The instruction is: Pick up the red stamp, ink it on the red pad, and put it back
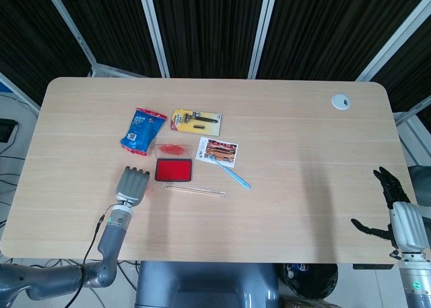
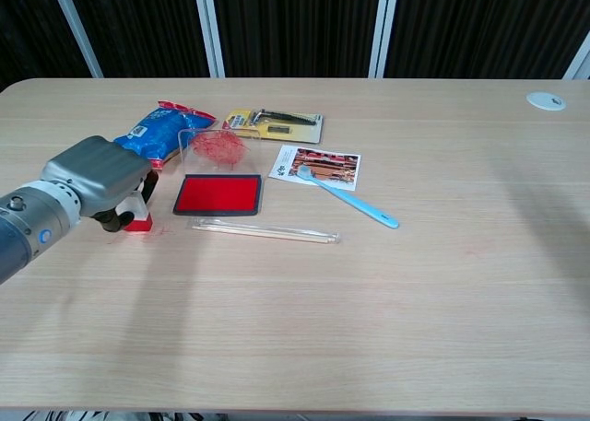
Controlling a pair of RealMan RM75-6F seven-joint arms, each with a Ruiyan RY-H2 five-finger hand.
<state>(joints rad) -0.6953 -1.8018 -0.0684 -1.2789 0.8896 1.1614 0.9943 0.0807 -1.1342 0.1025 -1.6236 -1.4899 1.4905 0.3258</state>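
Red stamp [image 2: 140,220] gripped in left hand [image 2: 100,183] touches the table beside the pad [image 2: 218,193]; release next, right hand [image 1: 397,213] idle, open.

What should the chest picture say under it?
Left hand holds the red stamp beside the red pad.

Stamp [image 2: 139,220] just left of pad [image 2: 218,193], on table [image 2: 415,301].

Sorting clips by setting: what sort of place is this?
Likely a lab or office test bench: a desk-style wooden table with a cable grommet, dark blinds behind, and staged small items such as a red ink pad.
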